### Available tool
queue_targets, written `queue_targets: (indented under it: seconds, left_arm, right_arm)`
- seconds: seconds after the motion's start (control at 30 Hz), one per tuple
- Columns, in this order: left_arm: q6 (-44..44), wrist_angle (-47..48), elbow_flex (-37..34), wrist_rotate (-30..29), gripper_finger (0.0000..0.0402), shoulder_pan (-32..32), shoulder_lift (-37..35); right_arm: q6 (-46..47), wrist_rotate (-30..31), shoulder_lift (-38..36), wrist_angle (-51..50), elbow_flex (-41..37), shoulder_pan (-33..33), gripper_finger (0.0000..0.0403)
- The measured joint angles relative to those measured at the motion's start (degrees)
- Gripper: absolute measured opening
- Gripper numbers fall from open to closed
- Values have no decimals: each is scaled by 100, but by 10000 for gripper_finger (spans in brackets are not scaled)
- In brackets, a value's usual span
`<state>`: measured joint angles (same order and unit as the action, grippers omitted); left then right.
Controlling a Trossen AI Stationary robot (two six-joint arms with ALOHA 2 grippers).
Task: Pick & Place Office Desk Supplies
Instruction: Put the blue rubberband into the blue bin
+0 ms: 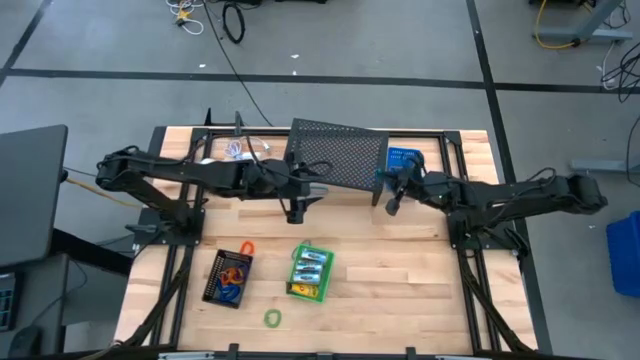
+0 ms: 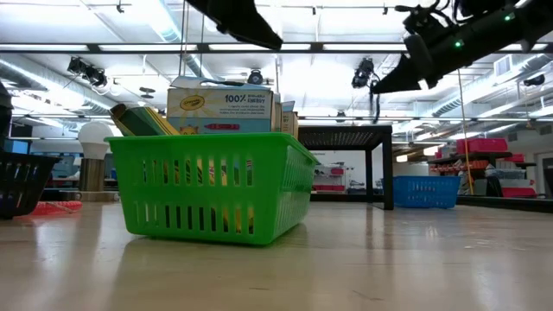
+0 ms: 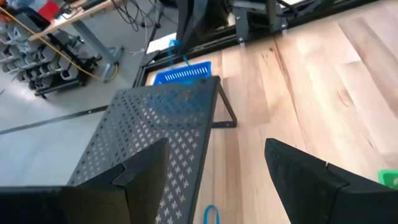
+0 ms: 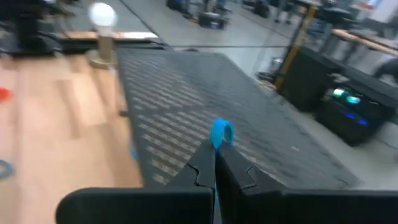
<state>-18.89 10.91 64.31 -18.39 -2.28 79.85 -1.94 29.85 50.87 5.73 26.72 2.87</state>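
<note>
Left gripper (image 1: 296, 213) raised mid-bench, just ahead of the black mesh shelf (image 1: 335, 153), fingers (image 3: 311, 180) spread wide, nothing between them. Right gripper (image 1: 391, 203) up near the shelf's right end, pinched together on a blue loop (image 4: 221, 133) poking above the tips. Green basket (image 1: 309, 273) near the front edge, holding crayon boxes (image 2: 220, 111). Black basket (image 1: 228, 277) just left of it, with orange and blue loops inside. One green loop (image 1: 272, 318) loose at the front edge, an orange loop (image 1: 248, 246) just behind the black basket. Blue basket (image 1: 402, 158) at the back, right of the shelf.

Risks, as a guess: thin grip on the blue loop, so a slip or a snag on the mesh in transit; release from height could bounce it past a rim. Loose green loop close to the edge, easily nudged off.
</note>
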Motion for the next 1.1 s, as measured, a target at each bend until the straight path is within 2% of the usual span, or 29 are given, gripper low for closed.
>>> queue_targets:
  seconds: [0.3, 0.6, 0.8, 1.1]
  left_arm:
    - [94, 90, -416, -136, 271, 101, -403]
    - [246, 68, -540, -87, 271, 122, -496]
    - [262, 63, -540, -63, 271, 124, -496]
    - [299, 21, -540, -43, 271, 126, -466]
  right_arm:
    - [360, 1358, -504, -1184, 2, 29, 0]
    - [1195, 1496, -502, -2336, 2, 771, 0]
    - [1520, 875, -357, -2753, 2, 1369, 0]
    - [1506, -360, 352, -2790, 2, 2136, 0]
